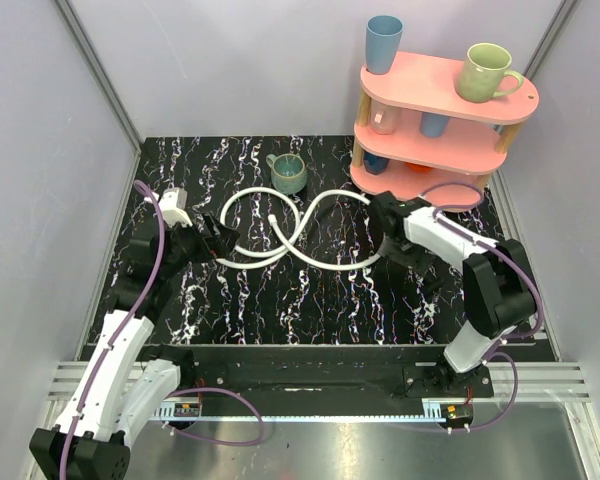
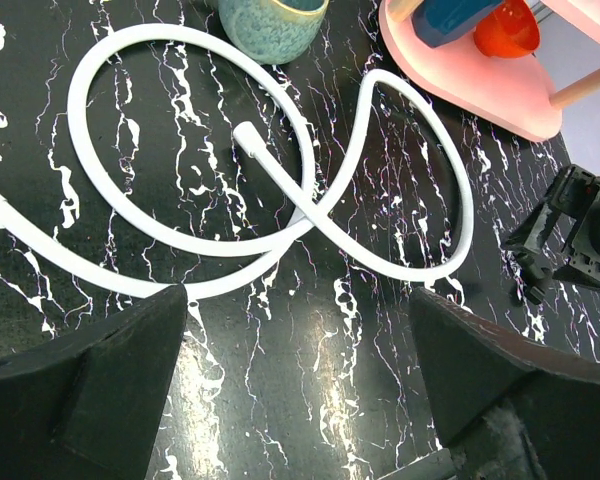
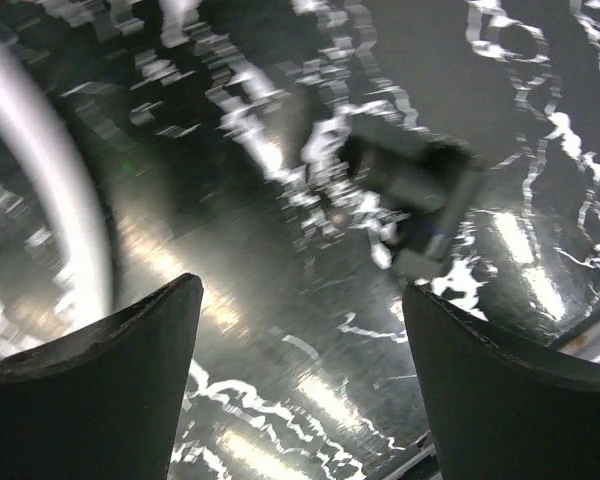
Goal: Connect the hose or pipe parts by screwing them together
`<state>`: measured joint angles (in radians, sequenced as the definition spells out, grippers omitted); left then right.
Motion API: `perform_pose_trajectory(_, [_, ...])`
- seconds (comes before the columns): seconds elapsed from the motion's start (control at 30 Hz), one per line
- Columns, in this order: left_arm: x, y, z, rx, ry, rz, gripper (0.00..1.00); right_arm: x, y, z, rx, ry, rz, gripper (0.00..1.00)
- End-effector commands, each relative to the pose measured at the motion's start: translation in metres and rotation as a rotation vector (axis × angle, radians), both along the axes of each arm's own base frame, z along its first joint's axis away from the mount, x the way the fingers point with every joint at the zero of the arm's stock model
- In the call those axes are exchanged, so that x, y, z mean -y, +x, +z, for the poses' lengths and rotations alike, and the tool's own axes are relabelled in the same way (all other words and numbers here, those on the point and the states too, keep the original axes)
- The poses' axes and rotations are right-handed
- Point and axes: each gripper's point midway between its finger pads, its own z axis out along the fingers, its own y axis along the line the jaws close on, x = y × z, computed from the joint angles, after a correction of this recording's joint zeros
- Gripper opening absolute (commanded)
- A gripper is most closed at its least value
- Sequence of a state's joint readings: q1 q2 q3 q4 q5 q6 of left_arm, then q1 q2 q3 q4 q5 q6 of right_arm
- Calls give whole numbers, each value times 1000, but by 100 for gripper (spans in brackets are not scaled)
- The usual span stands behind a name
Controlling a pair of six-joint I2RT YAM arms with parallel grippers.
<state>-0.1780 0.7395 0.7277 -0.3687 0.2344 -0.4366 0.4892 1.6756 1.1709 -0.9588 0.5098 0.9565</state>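
One thin white hose lies in overlapping loops on the black marbled table (image 1: pixel 310 310) and crosses itself near its middle. In the left wrist view the hose curves just beyond my fingertips, and one free end fitting (image 2: pixel 248 133) lies inside the left loop. My left gripper (image 1: pixel 218 242) (image 2: pixel 298 300) stands open at the loops' left side with only table between its fingers. At the right loop's edge my right gripper (image 1: pixel 382 232) (image 3: pixel 300 290) is open and holds nothing. A blurred stretch of hose (image 3: pixel 65 210) shows at the left of its view.
A teal mug (image 1: pixel 288 173) (image 2: pixel 275 20) stands just behind the hose. A pink tiered shelf (image 1: pixel 445 95) (image 2: pixel 460 85) with several mugs occupies the back right corner. A blurred dark object (image 3: pixel 420 185) lies ahead of my right gripper. Grey walls enclose the table.
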Motion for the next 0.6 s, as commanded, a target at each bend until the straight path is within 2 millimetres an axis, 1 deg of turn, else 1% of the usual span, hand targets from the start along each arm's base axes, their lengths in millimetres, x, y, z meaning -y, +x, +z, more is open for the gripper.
perform_pose_trajectory(0.0, [0, 2, 14, 54, -10, 3, 97, 39, -18, -2, -23, 33, -210, 88])
perform_pose_trajectory(0.1, [2, 2, 13, 50, -12, -4, 97, 52, -19, -3, -5, 15, -241, 85])
perform_pose_trajectory(0.23, [2, 2, 12, 47, -12, -5, 97, 64, -21, 2, 24, 11, -289, 84])
perform_pose_trajectory(0.33, [1, 2, 11, 48, -11, -3, 97, 72, -25, -3, 20, 24, -322, 83])
perform_pose_trajectory(0.47, [2, 2, 10, 44, -9, -5, 97, 79, -33, -11, 5, 32, -352, 79])
perform_pose_trajectory(0.57, [2, 2, 10, 42, -11, -4, 97, 79, -37, -16, 0, 47, -361, 77])
